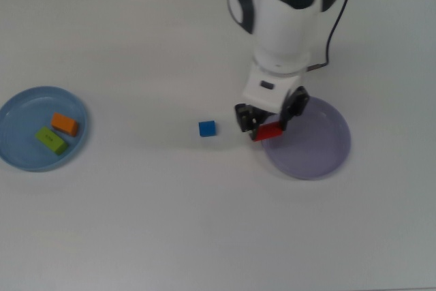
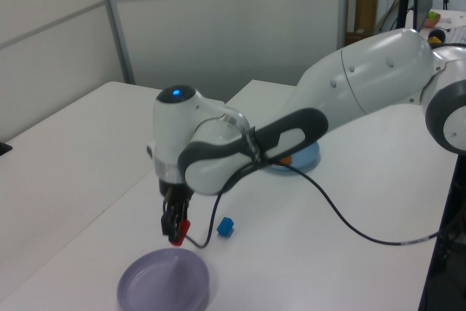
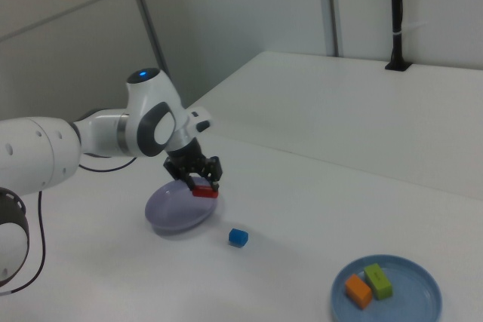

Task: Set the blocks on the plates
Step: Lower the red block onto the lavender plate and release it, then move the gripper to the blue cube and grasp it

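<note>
The jaws [image 1: 268,125] are clamped on the red block [image 1: 270,131], which hangs clear of the worktop [image 1: 204,223] at the edge of the lavender plate [image 1: 313,148]. In the top view the red block sits over the plate's left rim; in the right view [image 3: 204,192] it hangs over the plate's [image 3: 175,210] right edge, and in the left view [image 2: 179,229] it is above the plate's [image 2: 164,282] far rim. It is held roughly level, long side across the jaws.

The blue cube [image 1: 207,128] rests on the bare worktop, on the top view's left of the jaws, near but apart from them. It lies between the 2 plates, closer to the lavender one. In the left view the cube [image 2: 226,226] shows just beside the arm's cable.

The blue plate [image 1: 20,103] is at the top view's far left, well apart from the jaws. It carries 2 blocks: the orange block [image 1: 65,124] and the green block [image 1: 52,140], lying just beside each other. In the right view the same plate [image 3: 411,273] is at lower right with the orange [image 3: 358,291] and green [image 3: 378,280] blocks side by side in it. In the left view the arm hides most of this plate.

The lavender plate holds no block on its surface.
</note>
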You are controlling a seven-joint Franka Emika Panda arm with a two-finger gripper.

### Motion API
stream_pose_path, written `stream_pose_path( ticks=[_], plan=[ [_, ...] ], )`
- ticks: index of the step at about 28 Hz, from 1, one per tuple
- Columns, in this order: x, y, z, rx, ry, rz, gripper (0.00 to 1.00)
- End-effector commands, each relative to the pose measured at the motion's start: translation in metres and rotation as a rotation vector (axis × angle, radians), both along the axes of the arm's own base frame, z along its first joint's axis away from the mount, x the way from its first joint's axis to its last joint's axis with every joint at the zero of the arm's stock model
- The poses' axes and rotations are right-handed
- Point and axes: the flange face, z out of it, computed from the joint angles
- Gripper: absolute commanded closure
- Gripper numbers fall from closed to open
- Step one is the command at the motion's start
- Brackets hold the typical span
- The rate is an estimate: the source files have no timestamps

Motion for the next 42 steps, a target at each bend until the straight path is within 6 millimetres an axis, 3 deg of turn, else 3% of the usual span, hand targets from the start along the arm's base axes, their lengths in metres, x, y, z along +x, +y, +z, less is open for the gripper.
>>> stream_pose_path(
  ticks=[1, 9, 14, 18, 19, 25, 29, 34, 36, 40, 42],
  plan=[
    [-0.008, 0.039, -0.02, -0.034, -0.033, 0.01, 0.58],
    [-0.017, 0.073, -0.035, -0.054, -0.051, 0.045, 0.56],
    [-0.019, 0.077, -0.034, -0.054, -0.057, 0.054, 0.44],
    [-0.019, 0.077, -0.035, -0.055, -0.054, 0.056, 0.28],
    [-0.02, 0.078, -0.036, -0.057, -0.05, 0.058, 0.02],
    [-0.022, 0.078, -0.03, -0.059, -0.045, 0.049, 0.0],
    [-0.02, 0.063, -0.019, -0.068, -0.035, 0.025, 0.0],
    [-0.014, 0.004, 0.007, -0.106, 0.02, -0.071, 0.0],
    [-0.01, -0.03, 0.014, -0.115, 0.046, -0.116, 0.0],
    [-0.009, -0.069, 0.004, -0.126, 0.082, -0.142, 0.0],
    [-0.012, -0.078, -0.006, -0.134, 0.105, -0.136, 0.0]
  ],
)
